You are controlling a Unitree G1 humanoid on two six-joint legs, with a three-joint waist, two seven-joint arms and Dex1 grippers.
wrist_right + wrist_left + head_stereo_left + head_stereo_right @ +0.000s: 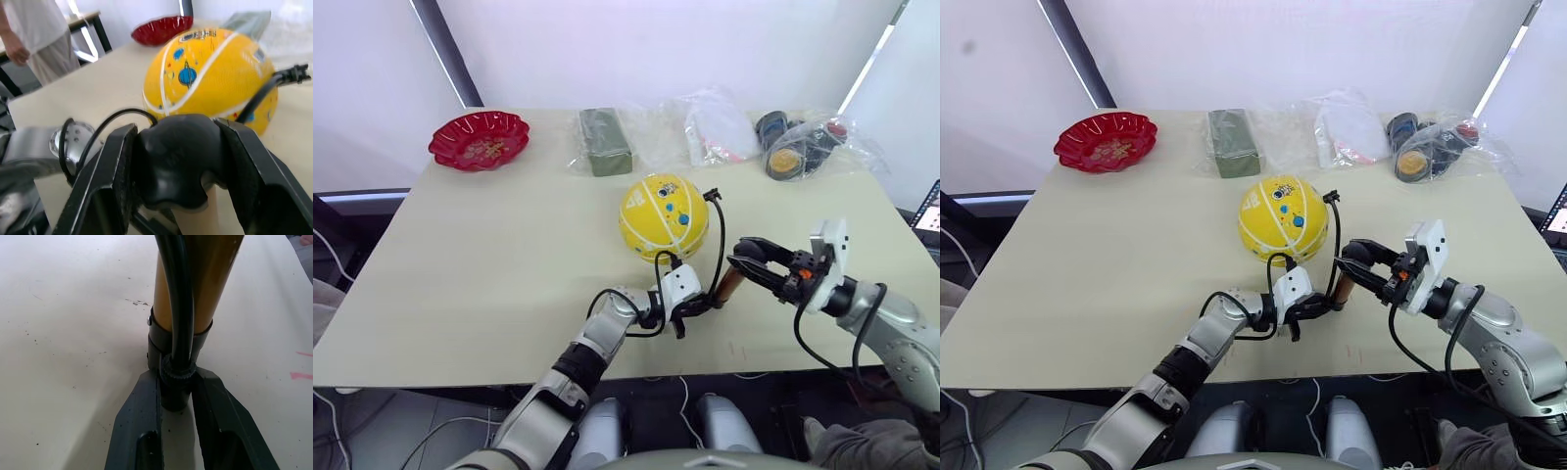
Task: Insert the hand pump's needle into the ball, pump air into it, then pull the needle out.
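Left gripper clamped on the black bottom end cap of the hand pump, fingers pressing both sides of the cap where the hose leaves it. Right gripper closed around the pump's black T-handle at the other end, one finger on each side. Pump stands tilted between the two grippers, handle end raised well above the table, near the front edge: shiny gold-bronze cylinder, black caps. Thin black hose loops up from the base end and runs to the ball, ending in a small black fitting at the ball's upper right side; needle tip too small to tell if it is in or just touching. Ball yellow with white curved stripes and blue cartoon prints, resting on the table just behind the pump, mid-table. Along the far edge: red scalloped bowl at left, green wrapped block, clear plastic bags, bagged tape rolls. A person stands beyond the table in the right wrist view.
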